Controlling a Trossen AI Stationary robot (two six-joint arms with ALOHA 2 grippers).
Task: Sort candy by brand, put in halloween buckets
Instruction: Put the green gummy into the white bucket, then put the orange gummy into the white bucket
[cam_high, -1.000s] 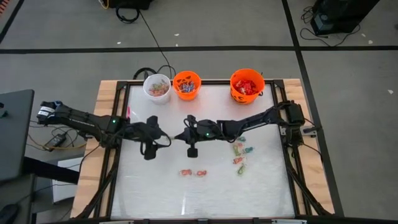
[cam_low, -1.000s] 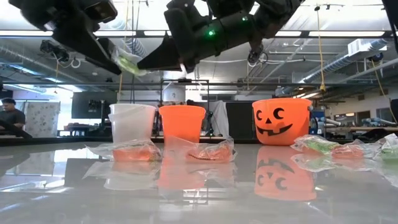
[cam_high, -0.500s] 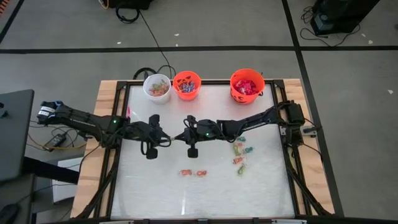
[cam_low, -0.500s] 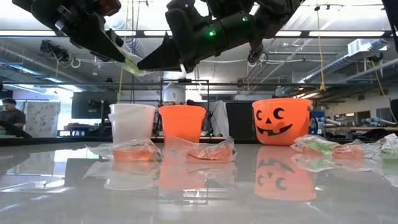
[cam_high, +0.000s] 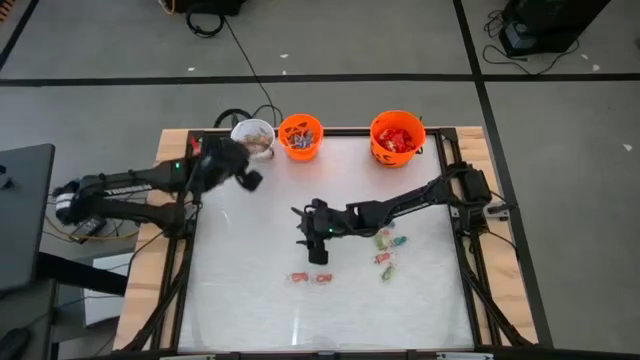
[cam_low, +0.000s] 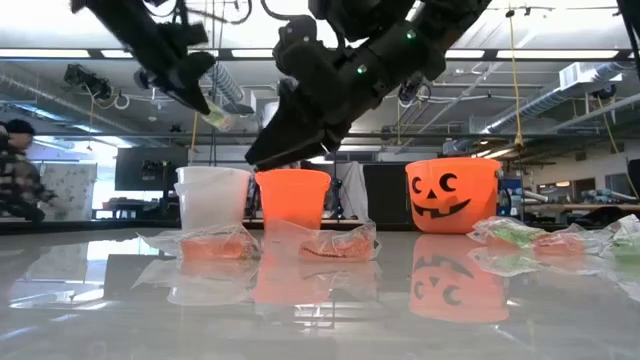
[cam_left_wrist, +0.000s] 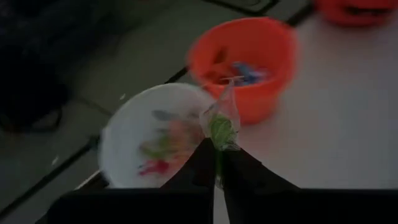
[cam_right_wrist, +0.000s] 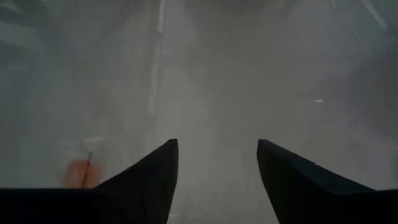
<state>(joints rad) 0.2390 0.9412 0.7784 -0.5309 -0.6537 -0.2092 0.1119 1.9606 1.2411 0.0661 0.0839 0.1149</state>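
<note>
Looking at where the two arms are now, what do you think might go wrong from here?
1. The left gripper pinches the small green wrapped candy only by its wrapper, above the white round plastic bucket; the small orange plastic bucket is right beside the white one, so a release might land wrongly.
2. The open right gripper may nudge the orange wrapped candy aside.

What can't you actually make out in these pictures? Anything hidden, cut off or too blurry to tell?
- Brands on the candy pieces lying on the table: too small from above, glare-blurred in the low view.
- Contents of the white bucket, small orange bucket and larger orange bucket: walls hide them in the low view.
- Green candy in the left gripper: blurred, no label readable.
- Right gripper: table beyond its open fingers is smeared.
</note>
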